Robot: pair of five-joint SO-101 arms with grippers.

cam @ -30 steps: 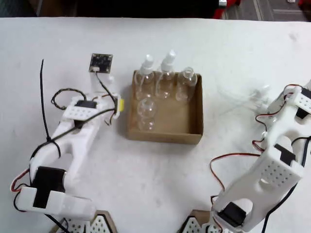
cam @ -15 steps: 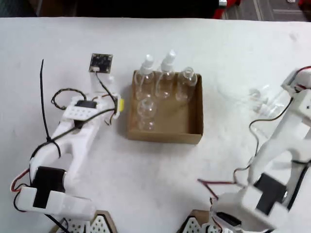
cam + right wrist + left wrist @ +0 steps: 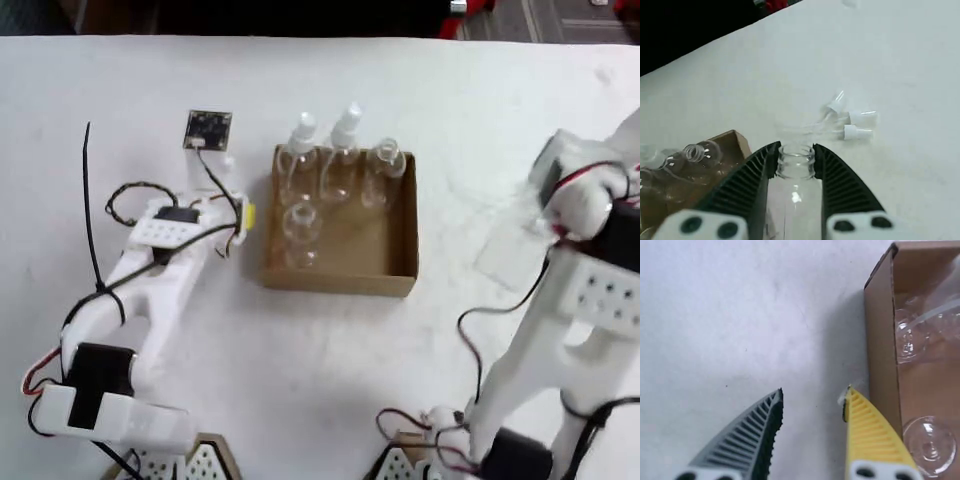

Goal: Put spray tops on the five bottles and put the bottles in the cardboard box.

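Had the right jaws pinched on the neck of an uncapped bottle [image 3: 795, 167], with its long axis straight out along them, mouth forward. Spotted loose spray tops [image 3: 851, 131] lying on the table [image 3: 900, 60] just past that mouth, away from the cardboard box [image 3: 338, 280]. Found the left jaws spread wide and empty beside the box's wall, well apart from the tops, so figured the right arm nearer.

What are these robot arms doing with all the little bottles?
They are packing spray bottles. The right end effector grips an open bottle by its neck; it has no top yet. Loose spray tops lie on the table. Four bottles stand in the box, two with tops and two without. The left end effector sits open beside the box.
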